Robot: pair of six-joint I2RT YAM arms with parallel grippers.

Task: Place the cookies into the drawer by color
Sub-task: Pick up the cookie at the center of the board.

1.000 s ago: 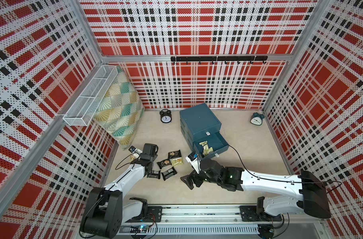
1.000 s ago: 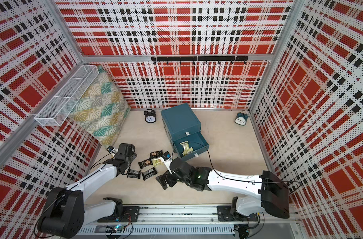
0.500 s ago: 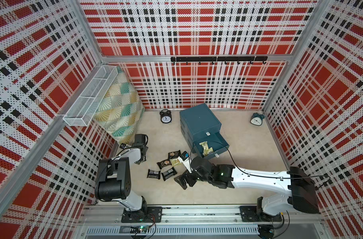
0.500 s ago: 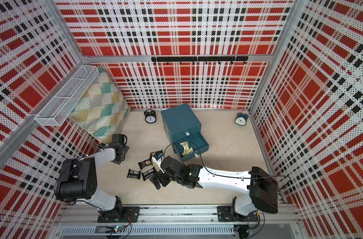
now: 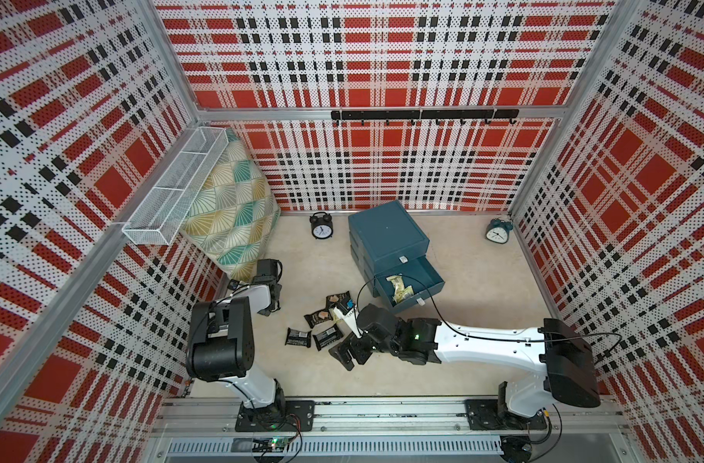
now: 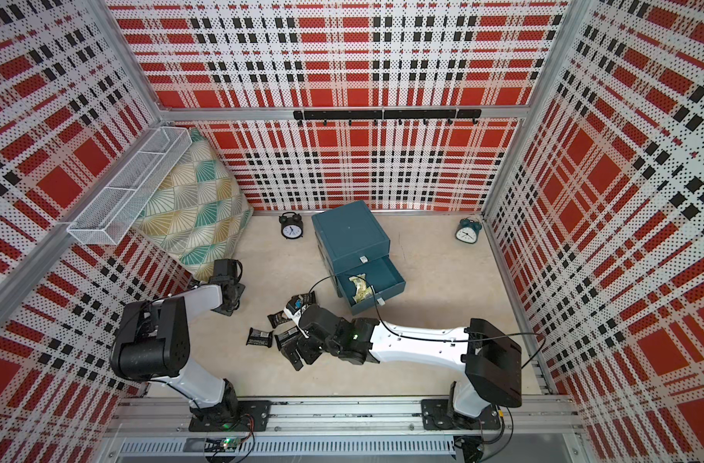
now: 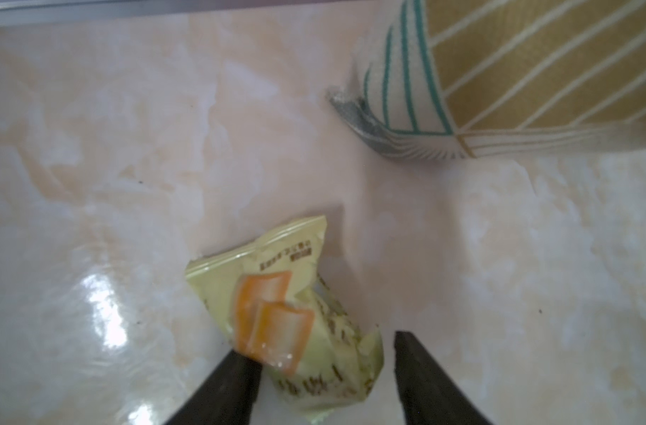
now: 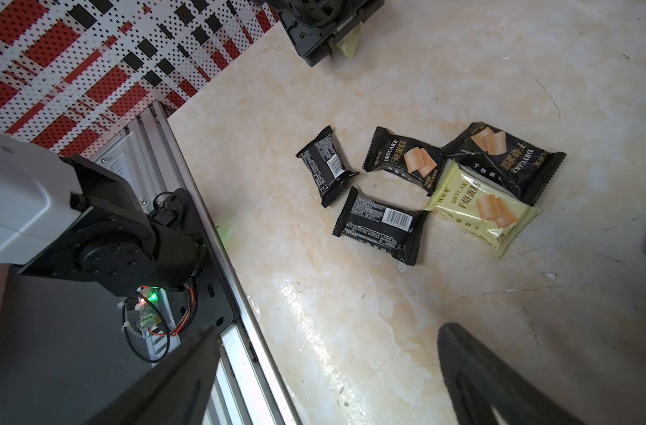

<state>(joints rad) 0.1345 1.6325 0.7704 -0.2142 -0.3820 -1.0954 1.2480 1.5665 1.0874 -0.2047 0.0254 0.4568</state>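
Note:
The drawer (image 5: 386, 236), a dark teal cabinet, has one drawer pulled out (image 5: 424, 276) with yellow cookies (image 5: 398, 286) inside. Several black cookies (image 5: 298, 336) (image 8: 380, 224) and one yellow packet (image 8: 483, 213) lie on the floor left of it. My right gripper (image 5: 348, 354) (image 8: 329, 327) hangs open just in front of them, holding nothing. My left gripper (image 5: 269, 309) (image 7: 319, 344) is by the pillow's foot, open around another yellow packet (image 7: 277, 279). One finger touches that packet; a gap shows at the other finger.
A patterned pillow (image 5: 234, 216) leans on the left wall under a white wire basket (image 5: 174, 188). A black clock (image 5: 321, 227) and a teal clock (image 5: 498, 231) stand at the back wall. The arms' metal rail (image 5: 342, 413) runs along the front edge.
My left arm has folded back toward the pillow, and its jaws have narrowed around the yellow packet. My right gripper has slid left toward the black packets, staying wide open.

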